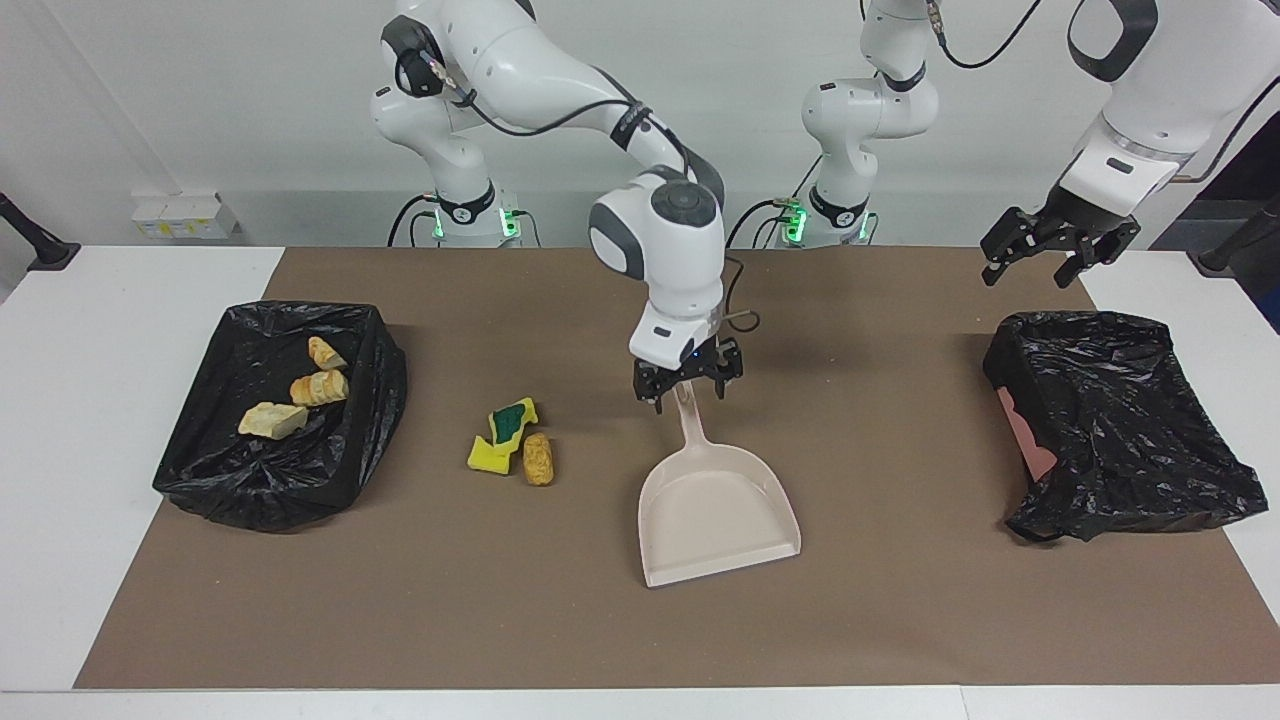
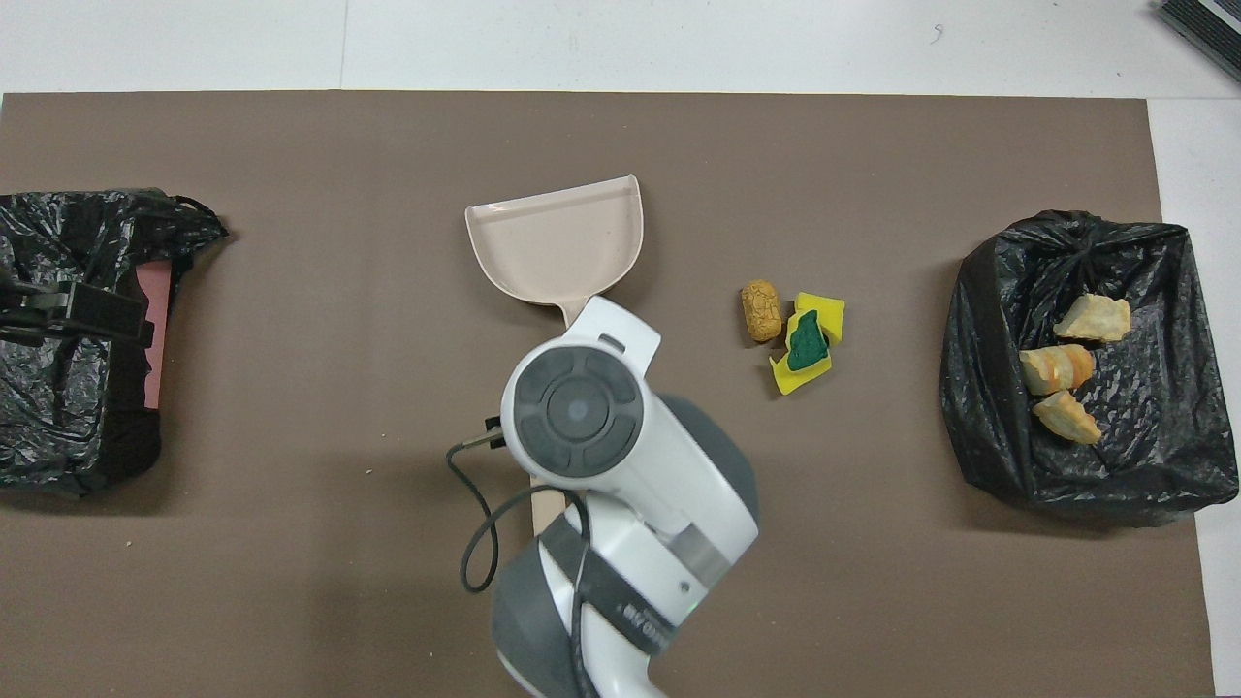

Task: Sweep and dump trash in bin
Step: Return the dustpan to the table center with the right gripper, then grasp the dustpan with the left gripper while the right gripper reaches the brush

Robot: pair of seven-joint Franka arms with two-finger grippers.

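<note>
Trash (image 1: 512, 441) — yellow sponge chunks and a brown lump — lies loose on the mat between dustpan (image 1: 718, 510) and the bin (image 1: 362, 330) holding bread pieces. Right gripper (image 1: 687, 386), jaws apart, hovers over the dustpan handle; left gripper (image 1: 1046, 250), jaws apart, waits above the other bin (image 1: 1120, 420). Recommend sweeping the scraps toward the pan mouth, low and slow.

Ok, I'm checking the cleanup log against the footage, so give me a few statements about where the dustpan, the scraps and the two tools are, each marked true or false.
1. The right tool is open above the dustpan handle. True.
2. The dustpan holds the sponge pieces. False: it is empty; the sponge pieces lie on the mat beside the brown lump.
3. Three bread pieces lie in the bin at the right arm's end. True.
4. The left tool grips the other bin. False: it hangs open above it, apart from it.
</note>
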